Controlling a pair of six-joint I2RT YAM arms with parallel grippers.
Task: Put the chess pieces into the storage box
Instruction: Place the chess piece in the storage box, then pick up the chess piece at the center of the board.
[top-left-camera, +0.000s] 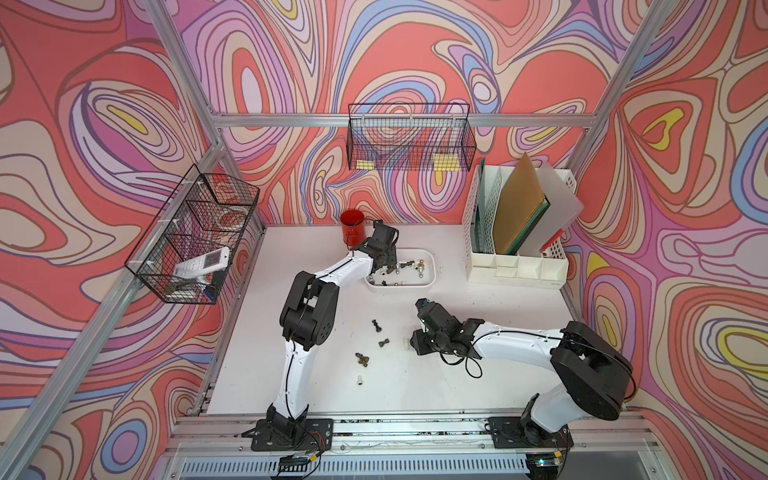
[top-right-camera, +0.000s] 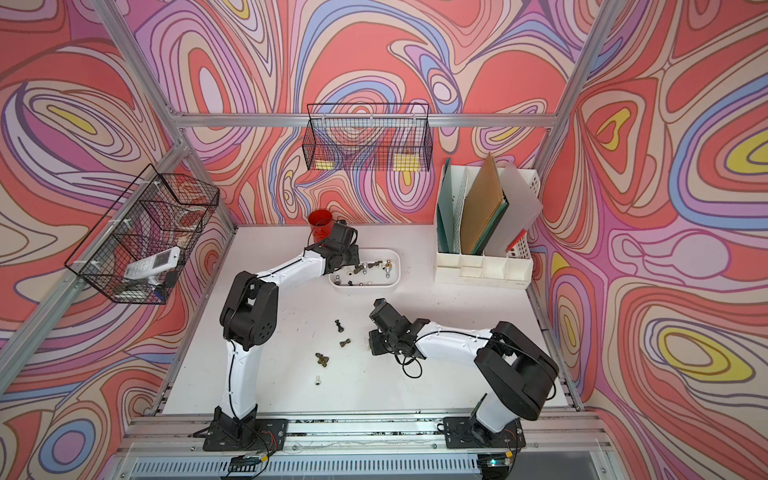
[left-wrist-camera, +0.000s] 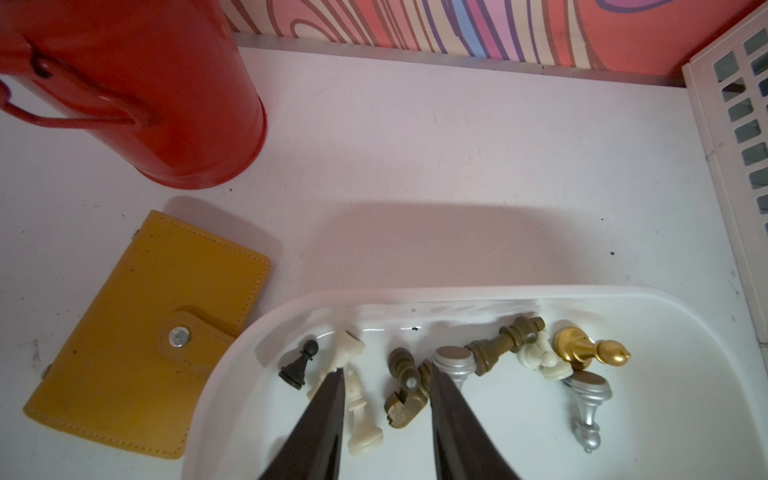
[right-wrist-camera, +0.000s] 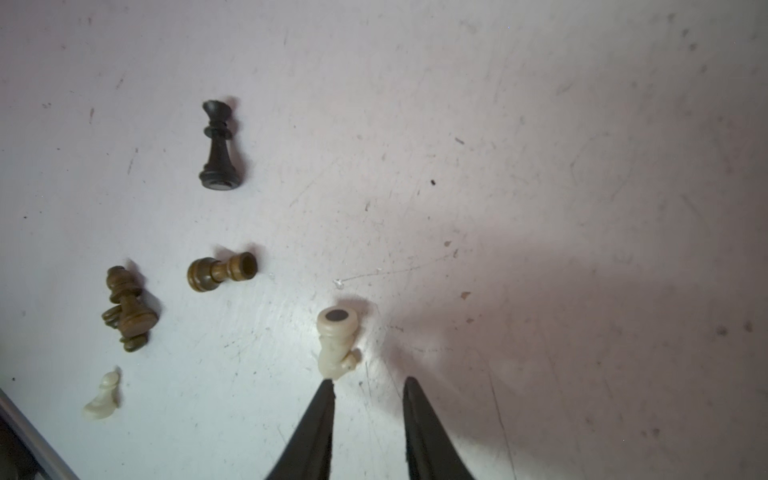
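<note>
Chess pieces (top-left-camera: 409, 266) lie in the storage box (top-left-camera: 415, 288) in both top views, with others loose on the table (top-left-camera: 498, 324). From the left wrist, the left gripper (left-wrist-camera: 386, 372) hangs spread above the box's black, cream, bronze, gold and silver pieces, pinching none. From the right wrist, the right gripper (right-wrist-camera: 370, 382) stands parted and empty, a cream piece (right-wrist-camera: 336, 340) just beside one fingertip.

Storage box (left-wrist-camera: 498, 294) showing glossy smooth plastic; red cup (left-wrist-camera: 158, 95) looking shiny painted metal; wallet (left-wrist-camera: 124, 332) looking matt stitched leather; table (right-wrist-camera: 540, 145) looking scuffed.
</note>
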